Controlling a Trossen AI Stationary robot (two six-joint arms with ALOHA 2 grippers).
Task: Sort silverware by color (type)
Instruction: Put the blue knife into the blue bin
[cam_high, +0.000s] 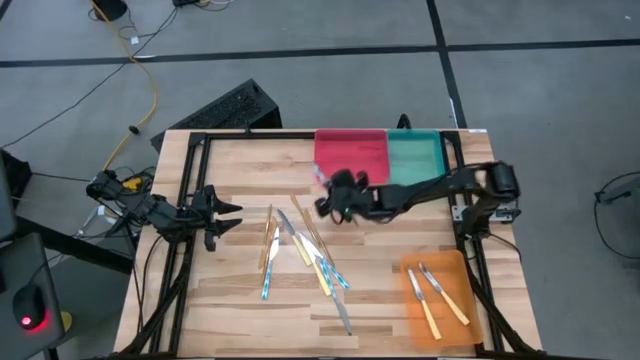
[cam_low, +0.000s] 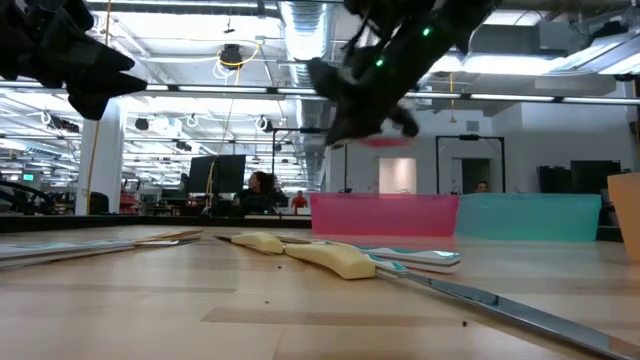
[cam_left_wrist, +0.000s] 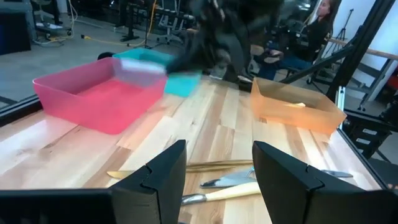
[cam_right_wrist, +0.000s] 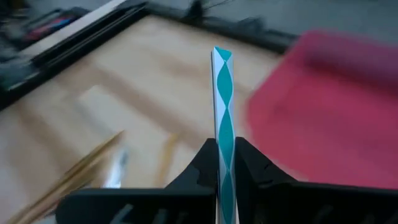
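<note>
My right gripper (cam_high: 330, 197) hangs above the table just in front of the red tray (cam_high: 350, 155), shut on a slim teal-and-white patterned piece of silverware (cam_right_wrist: 222, 93). More silverware (cam_high: 300, 250) lies loose at the table's middle: yellow-handled knives, light-blue-handled pieces and thin tan sticks. Two yellow-handled knives (cam_high: 437, 292) lie in the orange tray (cam_high: 455, 325). My left gripper (cam_high: 232, 214) waits open at the table's left side, its fingers (cam_left_wrist: 163, 171) apart with nothing between them. My right gripper pinches the patterned piece (cam_right_wrist: 224, 149) between its two fingers. The piece runs along the fingers and sticks out well past their tips. The fingers slant down toward the table's left. The piece is lifted clear of the table.
A teal tray (cam_high: 415, 155) stands right of the red one at the far edge. A black frame (cam_high: 185, 180) runs around the tabletop. Bare wood shows near the front left. People sit in the room beyond the table.
</note>
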